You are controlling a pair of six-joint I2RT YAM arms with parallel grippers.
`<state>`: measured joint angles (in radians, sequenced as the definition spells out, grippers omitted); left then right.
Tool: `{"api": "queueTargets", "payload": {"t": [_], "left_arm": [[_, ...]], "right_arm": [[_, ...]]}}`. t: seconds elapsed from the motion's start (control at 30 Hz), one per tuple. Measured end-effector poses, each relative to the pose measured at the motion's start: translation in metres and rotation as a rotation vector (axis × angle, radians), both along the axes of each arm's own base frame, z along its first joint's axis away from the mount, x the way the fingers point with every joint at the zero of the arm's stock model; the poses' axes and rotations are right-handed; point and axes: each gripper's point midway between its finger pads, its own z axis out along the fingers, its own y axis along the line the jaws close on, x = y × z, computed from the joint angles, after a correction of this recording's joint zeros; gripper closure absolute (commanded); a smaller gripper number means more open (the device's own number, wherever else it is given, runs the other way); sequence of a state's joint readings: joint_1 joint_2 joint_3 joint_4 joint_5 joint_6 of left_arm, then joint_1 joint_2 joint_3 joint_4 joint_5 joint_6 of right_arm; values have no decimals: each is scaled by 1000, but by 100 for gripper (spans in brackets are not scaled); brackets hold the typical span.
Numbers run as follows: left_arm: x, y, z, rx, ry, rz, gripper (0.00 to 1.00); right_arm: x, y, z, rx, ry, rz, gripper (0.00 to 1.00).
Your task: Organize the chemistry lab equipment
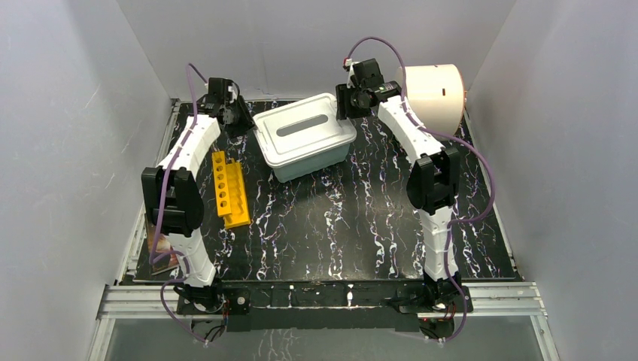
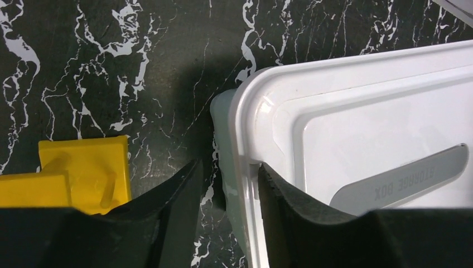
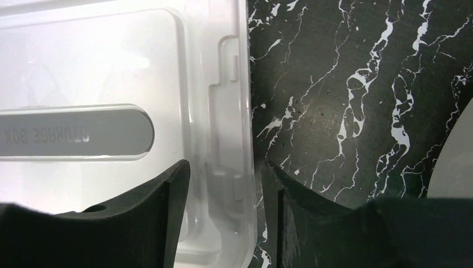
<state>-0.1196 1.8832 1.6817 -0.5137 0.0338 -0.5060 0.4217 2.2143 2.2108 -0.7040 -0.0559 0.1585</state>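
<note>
right gripper: jaws straddle lid edge | storage box: white, grey label strip | marbled black table at right
</note>
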Motion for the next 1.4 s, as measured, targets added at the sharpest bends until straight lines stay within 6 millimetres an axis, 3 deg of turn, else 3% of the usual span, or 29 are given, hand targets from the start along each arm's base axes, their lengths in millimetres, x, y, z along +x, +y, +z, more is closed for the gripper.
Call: {"api": "queueTargets", "payload": {"t": [0.2,0.43,0.73,0.9,0.93,1.03,1.2,1.4], "left_arm": [[2,-1,1,6,-13,-20,58],[-2,-2,4,7,3,-66,39],[0,-20,46,-76,-71,-140,30],[-12,-26,67,-110,-104,-170,24],[-17,-26,72,-112,-112,-171,22],[-32,-26,91,-121,-148,-180,2],[-68,-26,120,-145,-207,-190,2],[-116,-27,134,-180,-247,-184,2]], "right_arm": [[-2,6,1,6,-3,13,41],[1,1,0,-26,-14,-22,43],[-1,-3,3,-37,-13,-58,42],[-10,-12,26,-41,-39,-76,40],[-15,-15,33,-39,-48,-79,40],[-32,-25,61,-21,-83,-92,39],[-88,-54,97,9,-122,-127,22],[-168,-97,107,35,-169,-175,2]]}}
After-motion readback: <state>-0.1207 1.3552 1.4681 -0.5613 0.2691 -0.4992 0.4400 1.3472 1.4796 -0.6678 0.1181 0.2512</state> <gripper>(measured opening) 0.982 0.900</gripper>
